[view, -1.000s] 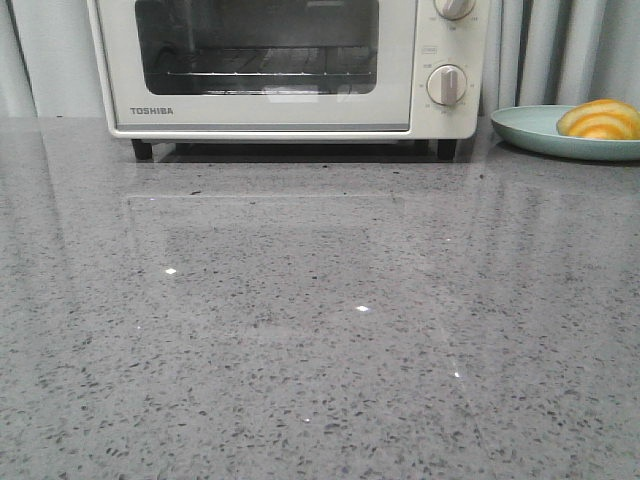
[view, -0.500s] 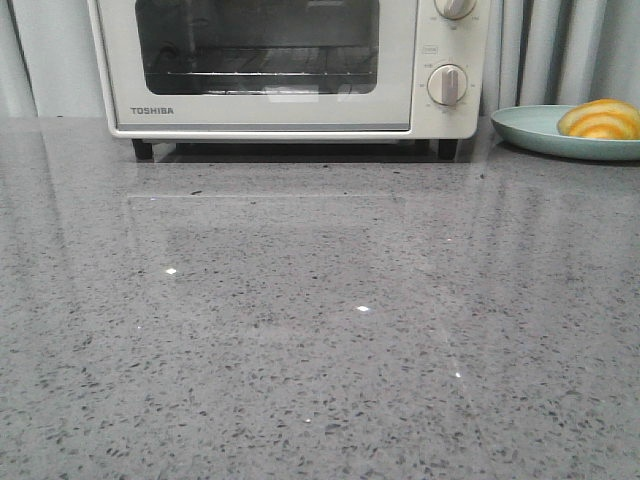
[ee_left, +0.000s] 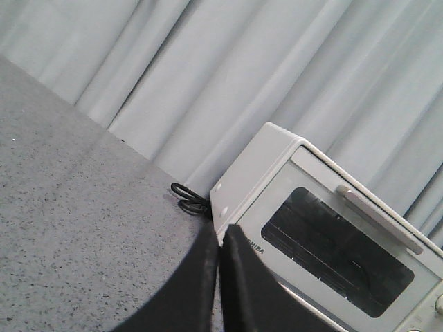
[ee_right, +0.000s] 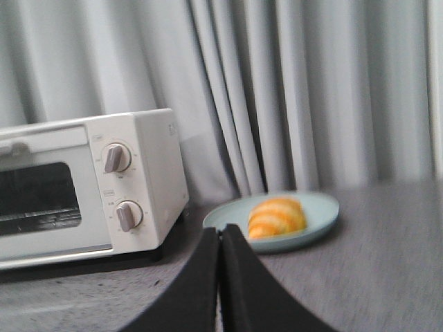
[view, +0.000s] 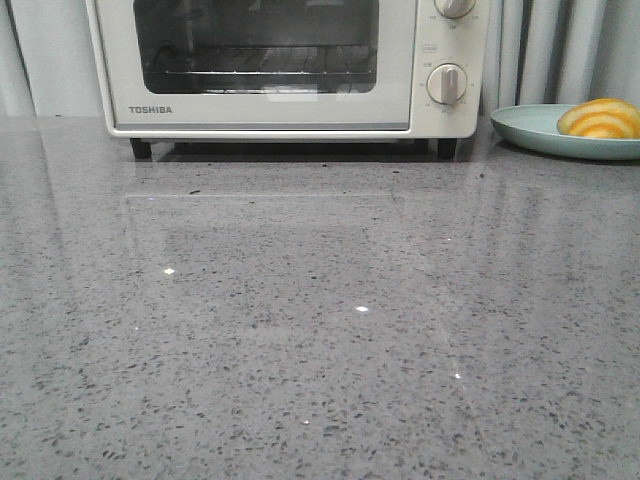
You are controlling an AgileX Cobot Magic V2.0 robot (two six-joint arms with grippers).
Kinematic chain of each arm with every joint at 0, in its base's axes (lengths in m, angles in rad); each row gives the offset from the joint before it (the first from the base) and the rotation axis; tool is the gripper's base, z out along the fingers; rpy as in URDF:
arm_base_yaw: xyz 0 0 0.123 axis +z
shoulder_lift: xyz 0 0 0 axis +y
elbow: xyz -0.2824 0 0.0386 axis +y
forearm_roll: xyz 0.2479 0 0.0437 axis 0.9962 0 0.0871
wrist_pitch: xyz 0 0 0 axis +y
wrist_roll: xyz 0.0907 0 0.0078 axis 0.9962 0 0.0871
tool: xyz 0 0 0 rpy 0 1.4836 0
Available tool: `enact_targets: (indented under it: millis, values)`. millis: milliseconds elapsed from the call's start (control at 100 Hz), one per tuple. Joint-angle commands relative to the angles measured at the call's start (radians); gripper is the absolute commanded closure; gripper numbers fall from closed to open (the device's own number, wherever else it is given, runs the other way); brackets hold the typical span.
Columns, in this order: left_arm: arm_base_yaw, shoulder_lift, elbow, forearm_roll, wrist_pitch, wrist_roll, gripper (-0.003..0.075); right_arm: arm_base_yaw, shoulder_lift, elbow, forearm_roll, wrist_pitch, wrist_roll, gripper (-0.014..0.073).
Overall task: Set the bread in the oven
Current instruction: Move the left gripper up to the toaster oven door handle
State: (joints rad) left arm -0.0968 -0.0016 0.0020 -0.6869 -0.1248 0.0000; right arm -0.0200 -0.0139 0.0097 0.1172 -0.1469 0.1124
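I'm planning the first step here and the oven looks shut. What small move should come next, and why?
Probably reach the left gripper toward the oven door handle to pull it down: the door is closed, the bread sits on the plate, and both grippers are shut and empty.

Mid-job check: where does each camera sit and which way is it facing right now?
Front: low over the counter, facing the oven door, bread on its plate at right; no arm shows.
Left wrist: on the left arm, facing the oven's front and side against the curtain; closed fingers show.
Right wrist: on the right arm, facing the knobs and bread; closed fingers show.
All three share the oven.
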Motion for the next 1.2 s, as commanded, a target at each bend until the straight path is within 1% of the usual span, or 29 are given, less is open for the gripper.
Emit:
enact_targets:
  millis: [0, 70, 130, 200, 240, 340, 390, 530, 670, 790, 930, 1090, 1190]
  values:
    - [-0.009, -0.017, -0.03, -0.003, -0.001, 0.0, 0.0742, 0.001, -0.006, -0.023, 0.125, -0.046, 0.004, 0.0641]
    - [-0.024, 0.019, -0.095, 0.056, 0.109, 0.0, 0.0742, 0.001, 0.012, -0.073, 0.125, -0.018, 0.004, 0.0641]
    - [-0.045, 0.078, -0.161, 0.142, 0.199, 0.0, 0.0742, 0.001, 0.048, -0.137, 0.119, 0.07, 0.004, 0.0641]
    - [-0.073, 0.171, -0.246, 0.223, 0.238, 0.009, 0.0741, 0.001, 0.115, -0.212, 0.106, 0.169, 0.004, 0.0641]
    - [-0.091, 0.225, -0.299, 0.253, 0.238, 0.034, 0.0742, 0.001, 0.161, -0.246, 0.092, 0.2, 0.004, 0.0641]
    - [-0.153, 0.404, -0.43, 0.264, 0.238, 0.185, 0.0741, 0.001, 0.269, -0.335, 0.076, 0.238, 0.004, 0.0641]
    - [-0.185, 0.49, -0.497, 0.264, 0.238, 0.237, 0.0741, 0.001, 0.316, -0.369, 0.074, 0.242, 0.004, 0.0641]
    - [-0.284, 0.722, -0.682, 0.264, 0.219, 0.285, 0.0741, 0.001, 0.409, -0.43, 0.074, 0.263, 0.004, 0.0641]
    - [-0.356, 0.918, -0.871, 0.264, 0.217, 0.334, 0.0741, 0.001, 0.432, -0.451, 0.074, 0.327, 0.004, 0.0641]
    - [-0.362, 1.064, -1.021, 0.262, 0.215, 0.334, 0.0741, 0.001, 0.432, -0.451, 0.074, 0.36, 0.004, 0.0641]
    - [-0.36, 1.213, -1.156, 0.262, 0.217, 0.334, 0.0741, 0.001, 0.432, -0.451, 0.073, 0.364, 0.004, 0.0641]
    - [-0.36, 1.341, -1.266, 0.262, 0.222, 0.334, 0.0741, 0.008, 0.432, -0.451, 0.073, 0.364, 0.004, 0.0641]
    - [-0.36, 1.404, -1.306, 0.262, 0.221, 0.334, 0.0741, 0.019, 0.432, -0.451, 0.073, 0.364, 0.004, 0.0641]
